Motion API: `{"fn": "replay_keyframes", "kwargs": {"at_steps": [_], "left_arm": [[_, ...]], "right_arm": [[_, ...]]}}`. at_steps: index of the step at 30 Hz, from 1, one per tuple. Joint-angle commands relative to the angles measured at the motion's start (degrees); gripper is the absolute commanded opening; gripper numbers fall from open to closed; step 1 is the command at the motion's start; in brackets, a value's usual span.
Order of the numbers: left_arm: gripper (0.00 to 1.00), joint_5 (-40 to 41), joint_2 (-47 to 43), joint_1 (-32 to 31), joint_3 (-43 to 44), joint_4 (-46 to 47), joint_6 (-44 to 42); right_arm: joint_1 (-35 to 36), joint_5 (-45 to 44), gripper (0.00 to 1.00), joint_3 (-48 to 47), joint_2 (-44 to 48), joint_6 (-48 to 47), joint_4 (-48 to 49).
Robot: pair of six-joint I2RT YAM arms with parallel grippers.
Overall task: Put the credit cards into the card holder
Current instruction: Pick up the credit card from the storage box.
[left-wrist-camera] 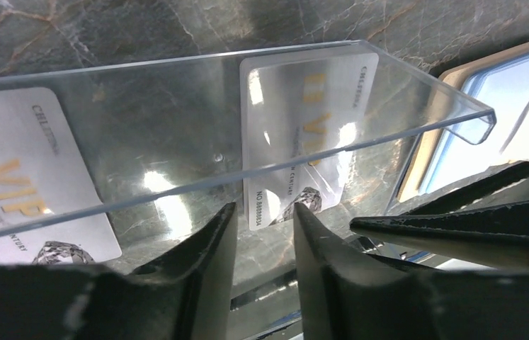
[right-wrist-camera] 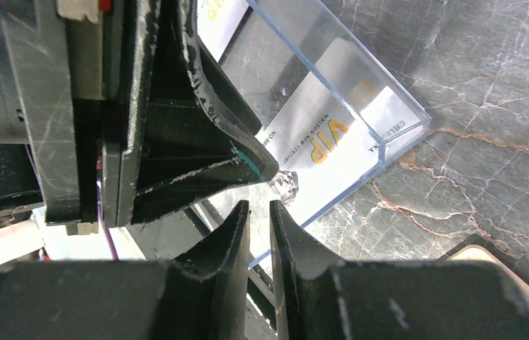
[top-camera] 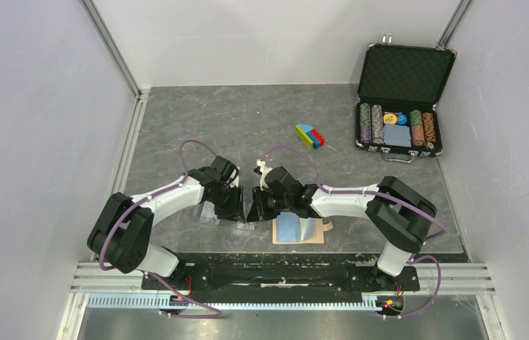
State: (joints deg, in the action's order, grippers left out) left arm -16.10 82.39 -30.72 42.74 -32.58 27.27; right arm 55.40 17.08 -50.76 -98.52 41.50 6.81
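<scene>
Over on the left, a clear plastic stand (left-wrist-camera: 417,85) sits on the marbled bench (top-camera: 247,120) near its front edge. Both cards are in it, leaning side by side: one card (left-wrist-camera: 35,177) at the left end and the other card (left-wrist-camera: 304,120) at the right end, each pale grey with gold "VIP" lettering. The left hand (left-wrist-camera: 263,210) is down at the stand's front. Its fingers are partly apart just in front of the right-end card's lower edge, with bench showing between them and nothing gripped. Close against it is the right hand (right-wrist-camera: 259,205), its fingers almost together with only a thin slit left. It points at that same card's lower corner and grips nothing that I can see. Just right of the two hands, the holder (top-camera: 291,228) lies opened flat on the bench, pale blue panels up. Farther back and to the right lie some coloured blocks (top-camera: 309,136). In the far right corner a black case (top-camera: 403,78) stands open, with poker chips inside.
</scene>
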Motion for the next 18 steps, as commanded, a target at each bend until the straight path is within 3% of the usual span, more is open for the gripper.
{"fn": "replay_keyframes", "kwargs": {"at_steps": [1, 5, 10, 15, 18], "left_arm": [[0.36, 1.01, 0.95, -1.20, 1.50, 0.00, 0.06], [0.22, 3.04, 1.32, -2.44, 2.39, -0.40, 0.51], [0.12, 6.20, 2.81, -4.01, 4.16, -2.67, 0.32], [0.02, 9.34, 2.88, -6.23, 6.04, -4.48, 0.50], [0.02, 10.74, 2.85, -7.52, 7.35, -5.57, 0.85]], "right_arm": [[0.36, -0.17, 0.18, 0.23, 0.50, -0.34, 1.09], [0.41, -0.44, 0.17, 0.23, 1.47, -0.57, 0.43], [0.46, -3.54, 0.21, 0.05, 5.15, -2.13, -2.74], [0.34, -9.58, 0.39, 0.66, 10.63, -4.05, -6.63], [0.11, -11.16, 0.50, 0.61, 11.98, -4.98, -9.31]]}}
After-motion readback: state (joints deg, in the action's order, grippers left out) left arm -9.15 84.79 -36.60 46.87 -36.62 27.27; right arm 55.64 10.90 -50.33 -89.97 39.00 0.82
